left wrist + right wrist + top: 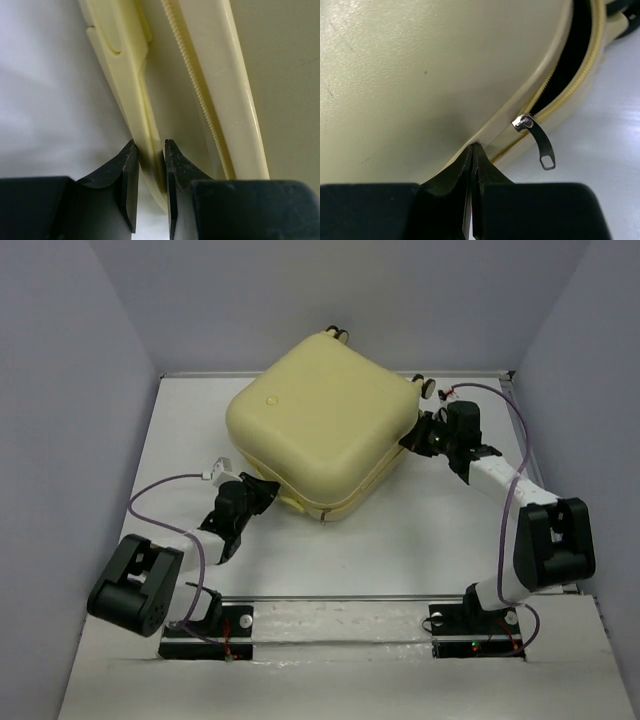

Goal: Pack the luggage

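The luggage (320,420), a pale yellow hard-shell suitcase, lies flat at the back middle of the table with its lid down. My left gripper (268,490) is at its front-left side. In the left wrist view it (149,145) is shut on the luggage's thin yellow side handle (127,75). My right gripper (412,437) is at the luggage's right side. In the right wrist view it (474,147) is shut and empty, its tip against the lid's rim (505,112). A silver zipper pull (542,145) hangs just right of it. Beyond the slider the zipper gapes, showing black lining (570,70).
Caster wheels (338,334) stick out at the luggage's far side and right corner (427,387). The white table (420,530) is walled by grey panels on three sides. Purple cables loop beside both arms. A metal rail (340,598) runs along the near edge.
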Controlling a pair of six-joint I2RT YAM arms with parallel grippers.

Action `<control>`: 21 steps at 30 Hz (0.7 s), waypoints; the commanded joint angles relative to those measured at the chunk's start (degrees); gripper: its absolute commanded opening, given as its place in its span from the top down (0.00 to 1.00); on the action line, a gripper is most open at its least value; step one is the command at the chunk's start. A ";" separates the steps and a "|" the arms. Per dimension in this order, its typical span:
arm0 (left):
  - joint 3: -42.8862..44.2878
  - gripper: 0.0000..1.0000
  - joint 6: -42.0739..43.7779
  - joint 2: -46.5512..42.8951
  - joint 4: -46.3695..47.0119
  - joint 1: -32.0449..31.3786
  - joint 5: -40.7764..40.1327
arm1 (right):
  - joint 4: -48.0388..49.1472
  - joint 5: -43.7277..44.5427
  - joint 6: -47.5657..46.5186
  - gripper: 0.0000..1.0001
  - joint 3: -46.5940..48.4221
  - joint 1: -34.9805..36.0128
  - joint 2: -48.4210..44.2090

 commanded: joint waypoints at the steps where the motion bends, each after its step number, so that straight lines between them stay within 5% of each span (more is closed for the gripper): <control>1: -5.34 0.94 4.29 -12.27 -1.63 -12.90 -4.23 | 4.66 -8.19 0.02 0.93 12.18 1.16 8.41; 9: -5.01 0.94 -0.55 -18.81 -8.84 -34.45 -20.60 | -0.26 -11.81 0.20 0.89 26.45 3.97 16.00; 16: 3.69 0.94 2.70 -9.86 -9.28 -36.92 -22.63 | -7.82 -1.53 -4.54 0.48 23.04 3.97 7.41; 18: 6.23 0.93 3.76 -8.88 -9.46 -36.92 -22.63 | -8.17 1.28 -5.95 0.43 20.66 3.97 4.50; 20: 8.26 0.84 4.80 -8.18 -9.55 -36.92 -22.11 | -8.26 2.34 -7.26 0.42 16.88 3.97 -0.14; 21: 8.62 0.71 5.16 -8.00 -10.16 -36.92 -22.01 | -8.17 3.22 -7.62 0.42 15.56 3.97 -1.83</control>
